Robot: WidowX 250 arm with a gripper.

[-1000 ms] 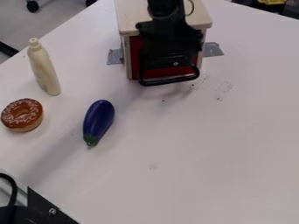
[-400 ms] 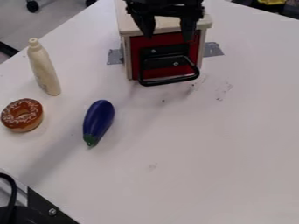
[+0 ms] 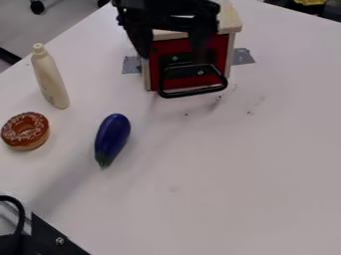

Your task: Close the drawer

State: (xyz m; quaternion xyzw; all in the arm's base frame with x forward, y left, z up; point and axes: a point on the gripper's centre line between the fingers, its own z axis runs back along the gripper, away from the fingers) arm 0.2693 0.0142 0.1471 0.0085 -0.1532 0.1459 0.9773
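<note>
Now the black gripper (image 3: 172, 54), its fingers spread apart, has shifted toward the view's left and hangs near the red drawer (image 3: 183, 83), shut in its wooden cabinet (image 3: 231, 55), contents hidden, front facing the camera, black handle (image 3: 193, 92) jutting forward, its long bar crosswise.

This looks like a robotics lab: a black robot arm (image 3: 163, 12) hangs over a plain white worktop (image 3: 233, 174), with a black metal bracket (image 3: 50, 233) and black cable (image 3: 22, 216) at the lower left corner. Grey tape-like patches (image 3: 243, 56) flank a small wooden cabinet (image 3: 230, 22), and a glossy purple toy eggplant (image 3: 113, 134) lies out like a test prop. Beyond, black caster wheels (image 3: 37, 7) stand on smooth grey floor (image 3: 77, 17), as in a workroom.
</note>
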